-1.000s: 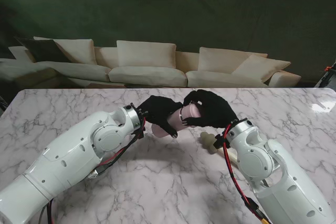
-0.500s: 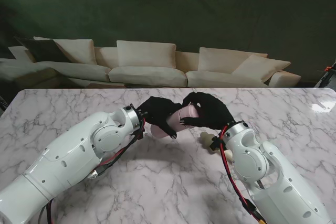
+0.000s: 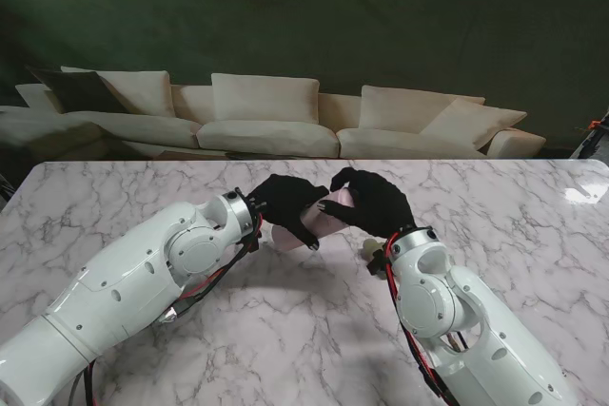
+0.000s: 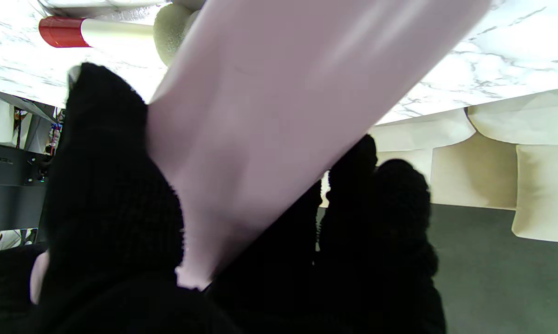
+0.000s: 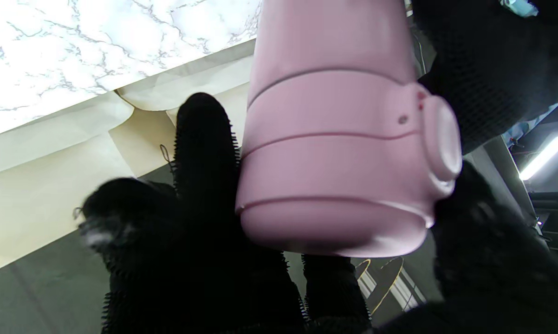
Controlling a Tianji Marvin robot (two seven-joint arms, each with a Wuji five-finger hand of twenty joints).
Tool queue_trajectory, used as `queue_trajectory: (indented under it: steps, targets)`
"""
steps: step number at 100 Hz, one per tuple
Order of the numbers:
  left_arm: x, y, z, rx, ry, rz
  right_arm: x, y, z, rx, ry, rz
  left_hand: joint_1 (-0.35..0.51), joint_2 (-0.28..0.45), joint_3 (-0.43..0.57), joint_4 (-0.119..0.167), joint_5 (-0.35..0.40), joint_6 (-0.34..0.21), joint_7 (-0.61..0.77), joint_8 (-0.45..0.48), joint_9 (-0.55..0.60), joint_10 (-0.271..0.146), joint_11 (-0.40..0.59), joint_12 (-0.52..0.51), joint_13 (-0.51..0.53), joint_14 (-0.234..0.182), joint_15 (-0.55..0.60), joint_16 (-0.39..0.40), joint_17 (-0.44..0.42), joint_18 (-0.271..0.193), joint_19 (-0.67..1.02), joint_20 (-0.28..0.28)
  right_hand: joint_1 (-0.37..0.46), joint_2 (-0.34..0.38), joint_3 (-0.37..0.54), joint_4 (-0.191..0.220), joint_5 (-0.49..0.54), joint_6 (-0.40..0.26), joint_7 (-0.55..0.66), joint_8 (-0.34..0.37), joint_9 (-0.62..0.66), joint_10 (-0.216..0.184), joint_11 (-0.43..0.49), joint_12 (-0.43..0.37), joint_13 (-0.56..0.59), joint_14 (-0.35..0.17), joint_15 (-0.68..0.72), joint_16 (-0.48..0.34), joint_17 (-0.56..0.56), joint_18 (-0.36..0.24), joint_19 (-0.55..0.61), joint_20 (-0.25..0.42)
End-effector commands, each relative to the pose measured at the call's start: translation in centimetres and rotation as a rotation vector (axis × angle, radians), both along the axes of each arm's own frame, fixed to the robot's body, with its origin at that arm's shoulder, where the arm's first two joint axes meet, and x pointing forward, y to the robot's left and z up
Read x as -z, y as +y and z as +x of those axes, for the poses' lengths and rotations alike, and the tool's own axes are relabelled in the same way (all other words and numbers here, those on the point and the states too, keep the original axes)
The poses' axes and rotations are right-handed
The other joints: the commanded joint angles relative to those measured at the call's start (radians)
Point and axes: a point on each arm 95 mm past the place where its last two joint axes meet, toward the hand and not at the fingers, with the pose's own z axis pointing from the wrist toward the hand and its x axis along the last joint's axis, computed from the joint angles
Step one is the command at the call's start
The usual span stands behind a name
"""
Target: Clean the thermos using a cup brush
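**q:** so where's the thermos right now?

**me:** it's up off the marble table [image 3: 114, 197], held between my two hands over the middle of it. from the stand cam you barely see it, just a sliver of pink thermos [image 3: 328, 213] poking out between the black gloves. my left hand [image 3: 288, 204] is wrapped round the body, my right hand [image 3: 373, 202] is clamped on the lid end.

**q:** wrist cams any better?

**me:** way better. the left wrist one shows the smooth pale pink body [image 4: 269, 116] running across the frame, tilted, with my thumb on one side and fingers [image 4: 381, 208] on the other. it also catches the cup brush [image 4: 121, 30] lying on the table past the thermos: white handle, red end cap, pale sponge head. in the stand view only a bit of that brush peeks out just beside my right wrist.

**q:** and the right wrist?

**me:** that's the only one showing the lid [image 5: 344, 176]: pink, with a couple of ridged bands and a round button on its side. lid's on. my fingers [image 5: 204, 139] sit against one side, thumb on the other. sofa [image 3: 266, 116] sits behind the table.
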Motion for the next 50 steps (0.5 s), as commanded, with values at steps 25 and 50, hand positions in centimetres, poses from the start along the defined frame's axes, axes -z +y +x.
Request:
queue_trajectory:
  steps: [25,50]
  targets:
    - [-0.51,-0.83,-0.04,0.023,-0.001,-0.002,0.32,0.48,-0.39,0.005,0.007,-0.052,0.348,0.381,0.376,0.11,0.092,-0.229,0.14,0.039,0.026,-0.068,0.069,0.032,0.088,-0.064,0.164,0.042,0.011,-0.107,0.039,0.003,-0.215,0.168,-0.227,0.069,-0.208,-0.087,-0.202,-0.065,-0.136,-0.133,-0.098,-0.06,-0.283,0.018,-0.015,-0.002,-0.312,0.194,-0.052,0.02]
    - [-0.35,-0.88,-0.09,0.025,0.004,0.003,-0.2,0.19,-0.36,0.007,-0.056,-0.087,0.348,0.381,0.376,0.11,0.093,-0.227,0.14,0.038,0.026,-0.068,0.068,0.032,0.088,-0.065,0.164,0.042,0.01,-0.107,0.039,0.003,-0.3,0.252,-0.295,0.085,-0.286,-0.155,-0.268,-0.081,-0.226,-0.19,-0.169,-0.088,-0.507,-0.021,-0.057,-0.01,-0.589,0.065,-0.108,0.11]
